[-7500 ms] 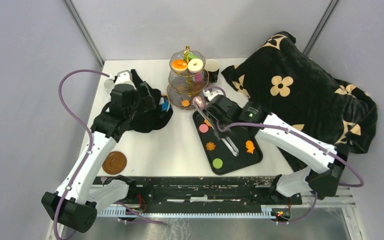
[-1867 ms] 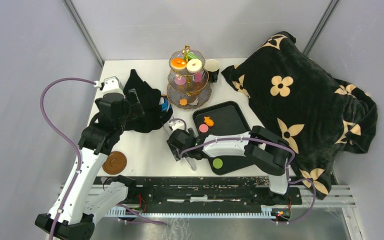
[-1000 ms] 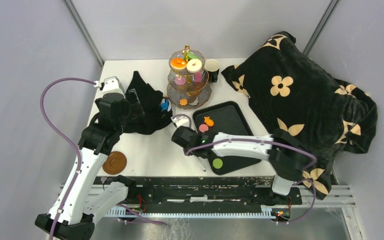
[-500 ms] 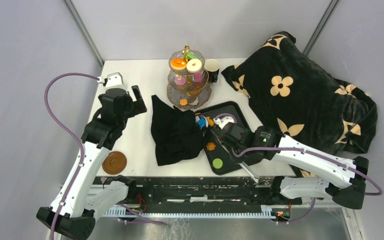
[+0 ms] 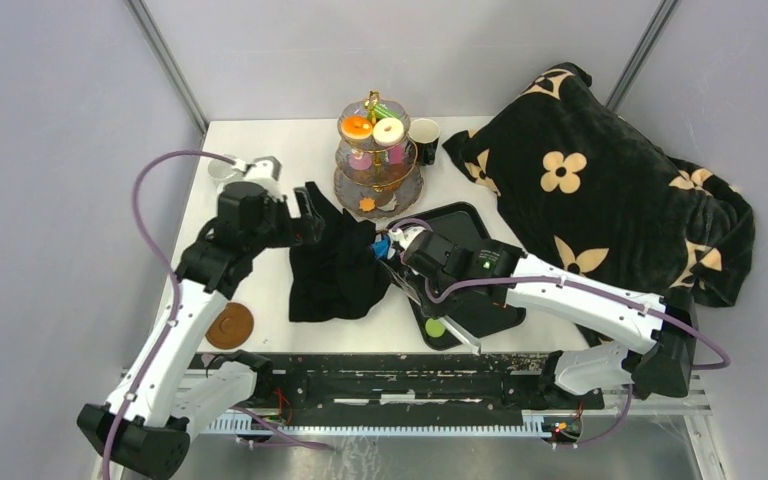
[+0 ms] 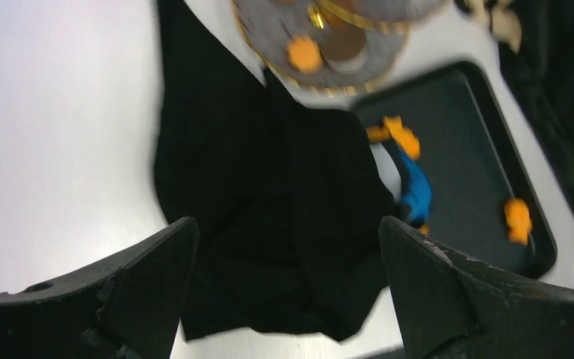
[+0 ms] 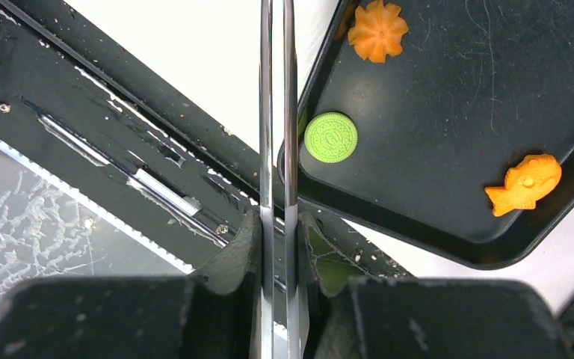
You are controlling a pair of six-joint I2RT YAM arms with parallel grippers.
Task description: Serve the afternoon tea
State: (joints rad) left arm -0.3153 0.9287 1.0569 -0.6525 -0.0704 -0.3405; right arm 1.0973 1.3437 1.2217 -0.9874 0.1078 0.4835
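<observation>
The step in hand looks like lifting treats from the tray to the stand with tongs. The right gripper is clamped on the tongs, whose blades sit nearly together, empty, passing just beside the green disc. A flower cookie and a fish cookie also lie in the tray. The left gripper hangs over the black cloth, fingers wide apart and holding nothing. Next, the tongs probably need to open over one treat, and the cloth against the tray's left side may need clearing.

Black cloth now beside tray
</observation>
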